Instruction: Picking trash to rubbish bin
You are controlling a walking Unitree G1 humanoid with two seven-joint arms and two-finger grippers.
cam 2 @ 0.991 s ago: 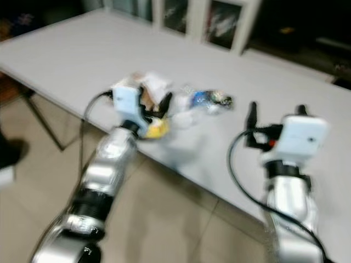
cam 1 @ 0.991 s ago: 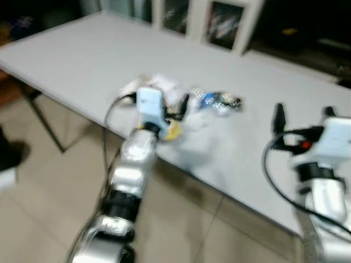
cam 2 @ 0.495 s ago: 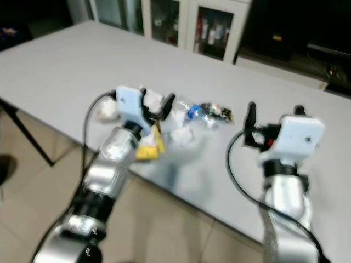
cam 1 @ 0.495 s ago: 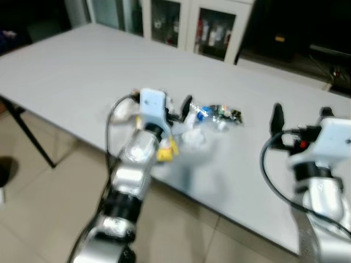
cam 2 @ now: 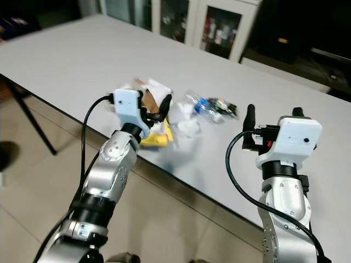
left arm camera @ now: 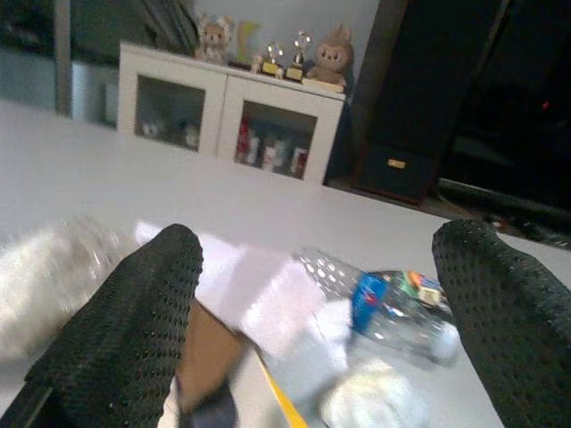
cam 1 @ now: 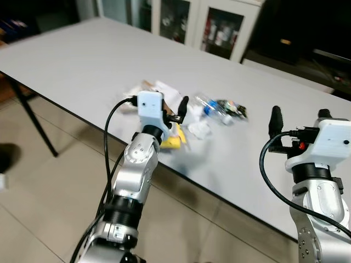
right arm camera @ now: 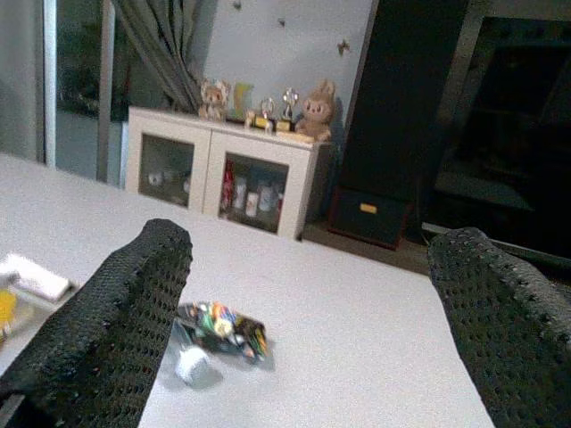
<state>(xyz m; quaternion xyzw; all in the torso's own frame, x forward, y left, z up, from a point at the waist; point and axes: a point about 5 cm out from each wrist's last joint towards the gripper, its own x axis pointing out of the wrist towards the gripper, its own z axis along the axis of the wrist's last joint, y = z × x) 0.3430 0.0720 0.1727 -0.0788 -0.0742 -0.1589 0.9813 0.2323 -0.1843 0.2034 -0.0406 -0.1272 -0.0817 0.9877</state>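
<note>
Since half a second earlier, the camera had shifted a little and the blur had cleared, while the left gripper (cam 1: pixel 174 109) had stayed poised over the near side of the trash pile with the yellow wrapper (cam 1: pixel 173 141) still just below it.

The trash lay on the white table (cam 1: pixel 82 60), near its front edge. The crushed plastic bottle (cam 1: pixel 222 108), clear with a blue label, served as the landmark. To the robot's left of the bottle lay crumpled white paper (cam 1: pixel 167 93), and beyond that, further left, a pale blurred wad (left arm camera: pixel 49 272). A small white crumpled piece (cam 1: pixel 200 129) sat just in front of the bottle, nearer the table's edge. The yellow wrapper was to the left of that piece, close to the edge.

The left gripper hung to the left of the bottle, its fingers (left arm camera: pixel 134 330) spread wide, with nothing between them. The right gripper (cam 1: pixel 299 118) was held well to the right of the bottle, above bare tabletop, its fingers (right arm camera: pixel 116 312) likewise wide apart and empty.

Beyond the bottle, past the far side of the table, stood a white cabinet (right arm camera: pixel 223 174) with glass doors.
</note>
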